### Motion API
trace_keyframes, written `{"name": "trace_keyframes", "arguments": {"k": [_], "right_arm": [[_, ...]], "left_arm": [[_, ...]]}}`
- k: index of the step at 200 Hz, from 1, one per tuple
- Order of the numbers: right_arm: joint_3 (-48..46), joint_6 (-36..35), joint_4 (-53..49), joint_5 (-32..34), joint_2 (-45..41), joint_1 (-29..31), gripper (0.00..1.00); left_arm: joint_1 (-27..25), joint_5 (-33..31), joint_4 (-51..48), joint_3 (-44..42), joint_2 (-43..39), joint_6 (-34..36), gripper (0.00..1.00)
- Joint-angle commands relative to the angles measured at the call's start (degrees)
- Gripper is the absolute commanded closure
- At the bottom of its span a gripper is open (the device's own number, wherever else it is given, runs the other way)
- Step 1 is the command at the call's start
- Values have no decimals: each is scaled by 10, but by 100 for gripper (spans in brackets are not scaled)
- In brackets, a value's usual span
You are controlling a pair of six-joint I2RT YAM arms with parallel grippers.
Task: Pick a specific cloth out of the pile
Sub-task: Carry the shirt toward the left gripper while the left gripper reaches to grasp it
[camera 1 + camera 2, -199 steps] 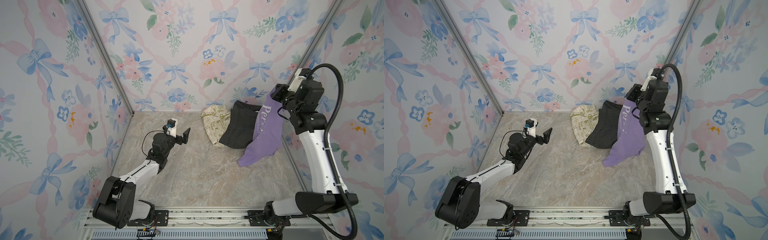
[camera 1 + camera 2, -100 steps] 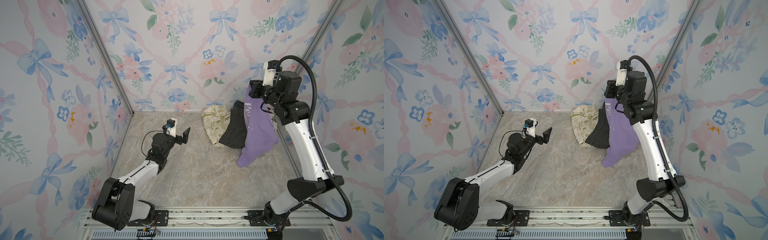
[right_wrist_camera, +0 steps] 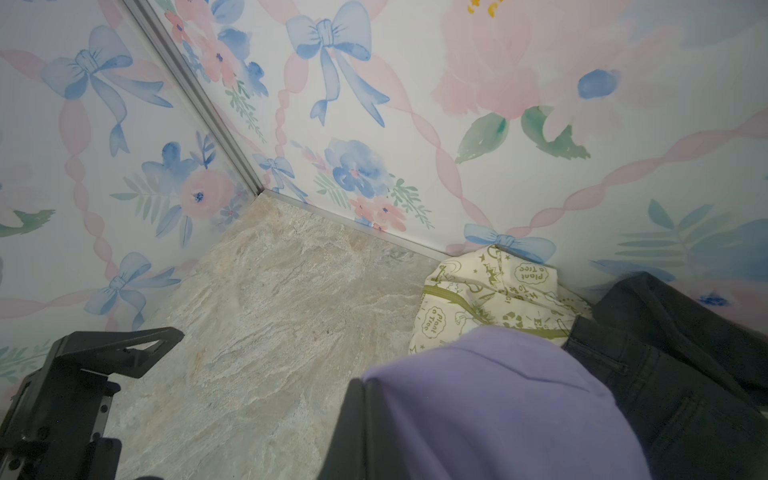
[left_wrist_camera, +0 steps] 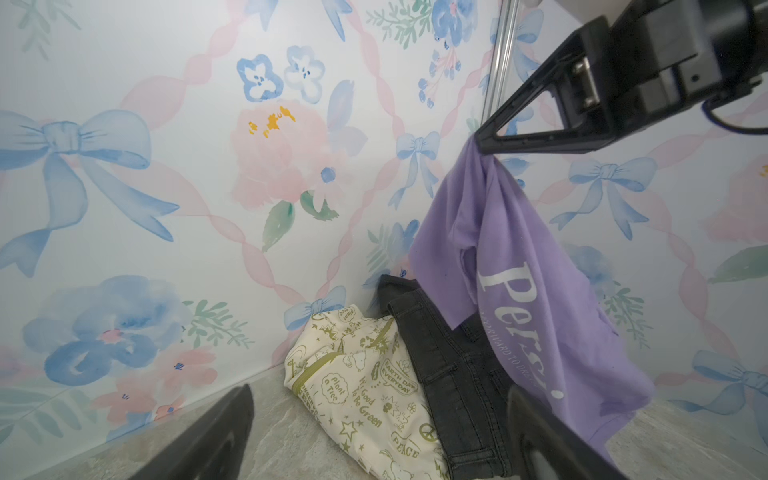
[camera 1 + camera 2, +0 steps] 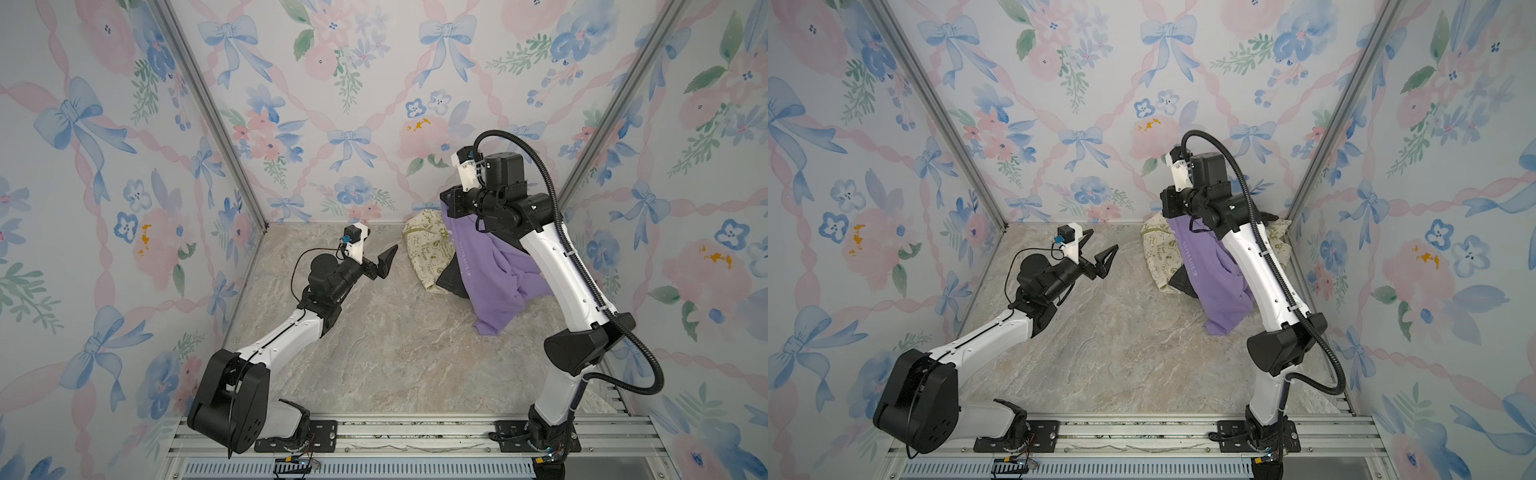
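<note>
The lavender cloth (image 5: 492, 276) (image 5: 1214, 286) hangs from my right gripper (image 5: 448, 208) (image 5: 1166, 206), which is raised over the pile at the back wall and shut on the cloth's upper edge. White lettering shows on the cloth (image 4: 523, 266), and its lower end trails down to the floor in front of the pile. The pile is a dark grey denim garment (image 4: 449, 365) (image 3: 665, 357) and a cream cloth with green print (image 4: 357, 390) (image 3: 478, 299). My left gripper (image 5: 380, 253) (image 5: 1098, 249) (image 4: 378, 392) stands open and empty, left of the pile and pointing at it.
Floral walls (image 5: 374, 124) close in the back and both sides, and the pile lies against the back wall near the right corner. The marble floor (image 5: 374, 353) runs forward to a metal rail (image 5: 395, 436) at the front.
My right arm has swung left and down from the right wall with the lavender cloth, dragging it partly across the denim. The left arm has risen a little.
</note>
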Motion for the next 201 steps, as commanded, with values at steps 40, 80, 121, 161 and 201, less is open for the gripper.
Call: {"name": "trace_keyframes", "arguments": {"k": [40, 80, 121, 161, 201], "right_arm": [[22, 92, -24, -115, 55, 10, 100], [18, 132, -16, -132, 71, 11, 100], [-6, 159, 8, -142, 65, 18, 100], [-34, 176, 41, -135, 52, 19, 100], [-37, 180, 50, -115, 50, 18, 100]], "left_arm": [[-37, 50, 5, 61, 62, -61, 13], [-64, 90, 10, 112, 125, -122, 21], [-86, 88, 17, 152, 170, -139, 28], [-89, 89, 18, 165, 198, -166, 41], [-100, 86, 18, 157, 214, -177, 49]]}}
